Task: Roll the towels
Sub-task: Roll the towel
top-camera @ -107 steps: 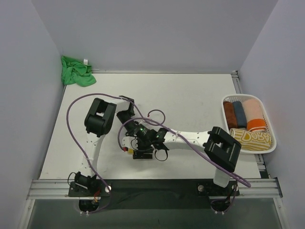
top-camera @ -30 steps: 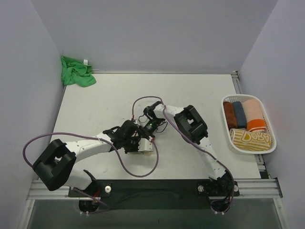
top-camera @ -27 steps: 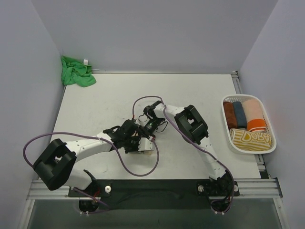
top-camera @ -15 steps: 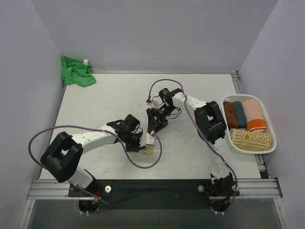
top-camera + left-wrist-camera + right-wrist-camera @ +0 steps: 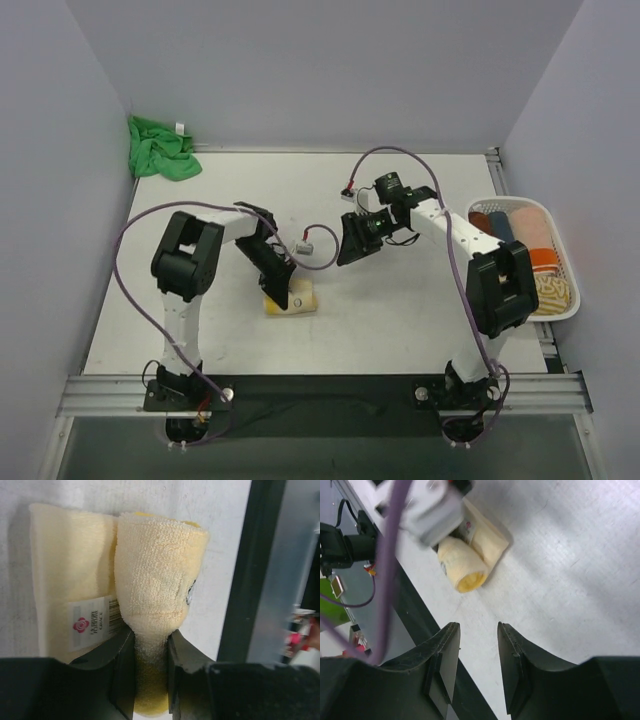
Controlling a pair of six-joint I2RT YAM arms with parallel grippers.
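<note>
Lit bright and even from overhead, just soft shadows on the table (image 5: 400, 320). Looks sharp in the top view. Goes dark and mushy around the fingers (image 5: 117, 680) in the left wrist view, yet shows the yellow towel (image 5: 155, 580) crisp. Badly blurs the purple cable (image 5: 390, 555) in the right wrist view.

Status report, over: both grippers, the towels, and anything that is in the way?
Left gripper shut on yellow towel, partly rolled. Right gripper open, empty, above the table. Green towel crumpled, far left corner. Purple cable hangs near the roll.
</note>
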